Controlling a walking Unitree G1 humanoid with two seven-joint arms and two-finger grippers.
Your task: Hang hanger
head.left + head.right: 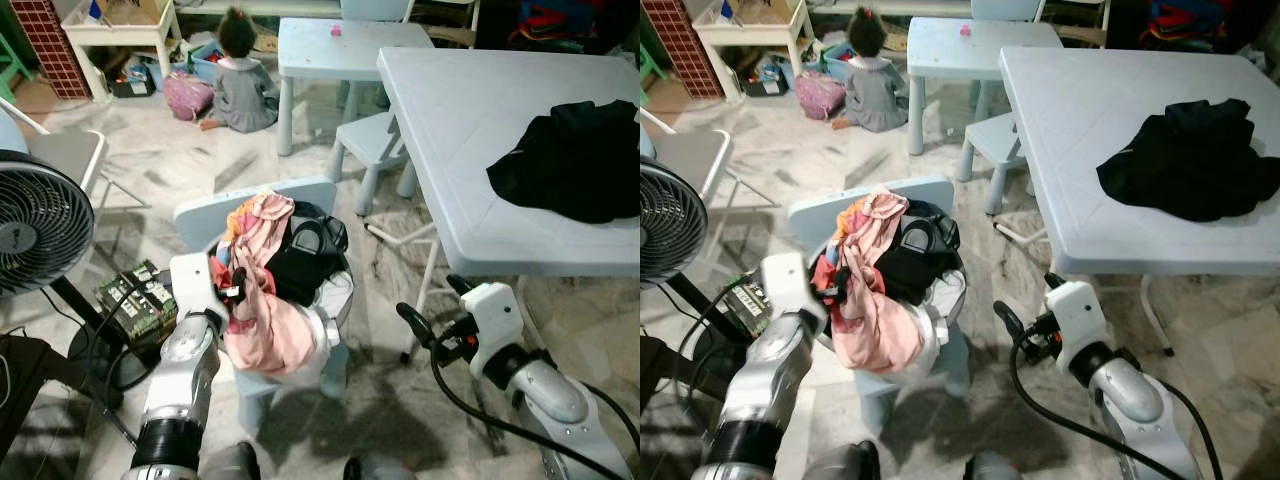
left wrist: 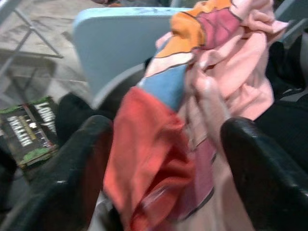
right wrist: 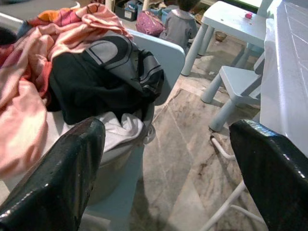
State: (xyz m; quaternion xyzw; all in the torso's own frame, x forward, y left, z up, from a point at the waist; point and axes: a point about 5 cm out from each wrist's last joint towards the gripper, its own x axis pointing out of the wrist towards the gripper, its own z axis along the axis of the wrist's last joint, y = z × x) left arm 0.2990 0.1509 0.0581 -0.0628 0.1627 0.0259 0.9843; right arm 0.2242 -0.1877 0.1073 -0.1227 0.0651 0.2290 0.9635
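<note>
Barely begun, at a guess: left hand spread around pink garment lower centre; right hand open, empty; hanging still ahead.

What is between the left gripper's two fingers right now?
A fold of the pink and orange garment from the chair's pile sits between the open left gripper fingers, seen in the left wrist view.

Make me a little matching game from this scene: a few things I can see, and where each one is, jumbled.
Things:
1. pink garment
2. black garment
3. fan
4. left gripper

Places:
A. spread on the white table
B. standing at the robot's far left
C. in a tub on the small blue chair
D. fingers open on either side of a fold of pink cloth

Pairs: 1-C, 2-A, 3-B, 4-D
</note>
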